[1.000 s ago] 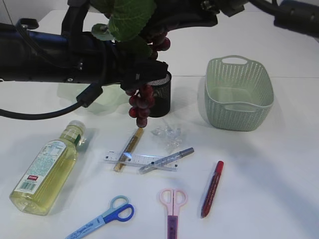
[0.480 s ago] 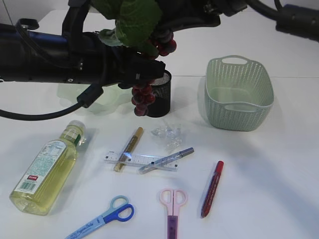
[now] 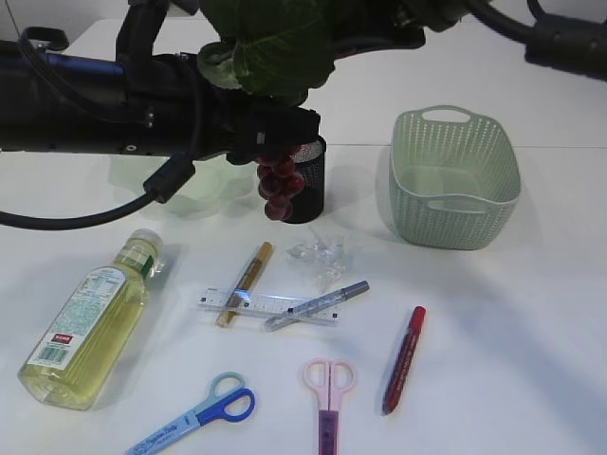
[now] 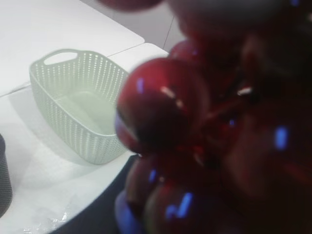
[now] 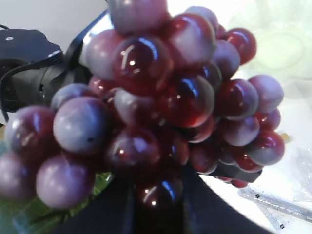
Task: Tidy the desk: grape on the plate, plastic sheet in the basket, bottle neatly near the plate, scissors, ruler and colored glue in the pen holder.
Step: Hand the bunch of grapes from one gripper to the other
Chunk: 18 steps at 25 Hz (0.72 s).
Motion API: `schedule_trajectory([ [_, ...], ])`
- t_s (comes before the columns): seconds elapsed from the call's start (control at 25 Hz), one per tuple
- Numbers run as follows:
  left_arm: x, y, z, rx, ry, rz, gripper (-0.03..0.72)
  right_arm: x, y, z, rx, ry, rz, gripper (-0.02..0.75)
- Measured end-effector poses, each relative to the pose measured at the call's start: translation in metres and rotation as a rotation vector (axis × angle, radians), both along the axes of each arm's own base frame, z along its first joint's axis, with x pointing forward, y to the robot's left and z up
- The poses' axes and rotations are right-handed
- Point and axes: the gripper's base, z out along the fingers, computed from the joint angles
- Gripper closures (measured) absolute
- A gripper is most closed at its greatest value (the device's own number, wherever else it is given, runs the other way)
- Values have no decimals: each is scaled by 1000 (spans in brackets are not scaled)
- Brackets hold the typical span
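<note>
The red grape bunch with its green leaf hangs in the air in front of the black mesh pen holder. My left gripper is shut on the bunch's middle, and berries fill its wrist view. My right gripper, shut on the grape, holds the top by the leaf. The pale green plate lies behind my left arm. On the table lie the bottle, plastic sheet, ruler, gold glue, silver glue, red glue, blue scissors and pink scissors.
The green basket stands at the back right, with nothing in it. My left arm stretches across the back left, over the plate. My right arm comes in from the top right.
The grape bunch has risen, its lowest berries moving up level with the pen holder. My left gripper's jaws have closed in on the bunch. Nothing on the table has moved.
</note>
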Motion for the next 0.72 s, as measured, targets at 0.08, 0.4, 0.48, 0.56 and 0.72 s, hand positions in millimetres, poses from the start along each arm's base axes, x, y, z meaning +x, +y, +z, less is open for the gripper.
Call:
schedule_trajectory([
  [0.08, 0, 0, 0, -1, 0, -2, 523, 2, 0, -1, 0, -2, -5, 594],
  [0.4, 0, 0, 0, -3, 3, 0, 525, 5, 0, -4, -21, -13, -14, 577],
  [0.48, 0, 0, 0, -3, 3, 0, 526, 6, 0, -5, -34, -19, -15, 552],
  [0.56, -1, 0, 1, -1, 0, -2, 526, 6, -1, -5, -42, -23, -15, 524],
  [0.72, -3, 1, 6, 6, -21, -8, 526, 6, -2, -6, -54, -31, -17, 465],
])
